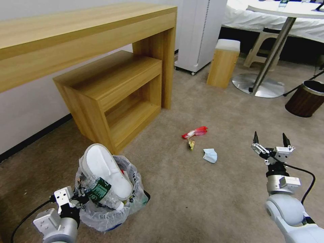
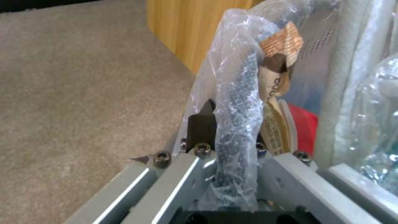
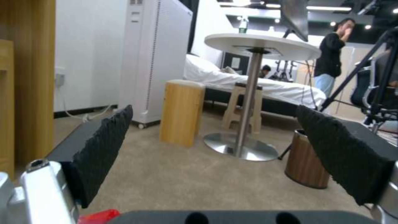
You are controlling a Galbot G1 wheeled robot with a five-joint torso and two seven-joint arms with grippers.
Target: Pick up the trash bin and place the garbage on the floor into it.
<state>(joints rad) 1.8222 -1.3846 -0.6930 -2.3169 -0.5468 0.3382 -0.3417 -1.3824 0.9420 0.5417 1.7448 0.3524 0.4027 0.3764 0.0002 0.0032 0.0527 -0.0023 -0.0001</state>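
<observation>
The left gripper (image 1: 79, 195) is clamped on the bag-lined rim of the trash bin (image 1: 111, 202), near left, which holds one white slipper (image 1: 106, 170) and one plastic bottle (image 1: 101, 195). The right gripper (image 1: 271, 139) hangs with its fingers spread wide at near right. Between them, farther off on the floor (image 1: 202, 199), lie three pieces of garbage: one red wrapper (image 1: 195, 132), one yellow scrap (image 1: 191, 144) and one pale blue face mask.

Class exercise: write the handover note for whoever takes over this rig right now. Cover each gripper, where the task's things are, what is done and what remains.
Left gripper: shut on the bag-lined rim of the trash bin, at the robot's left.
Right gripper: open, empty, above the carpet at the right.
Done: a white slipper and a plastic bottle sit in the bin.
Left: a red wrapper, a yellow scrap and a pale blue face mask lie on the floor ahead, between the arms.
</observation>
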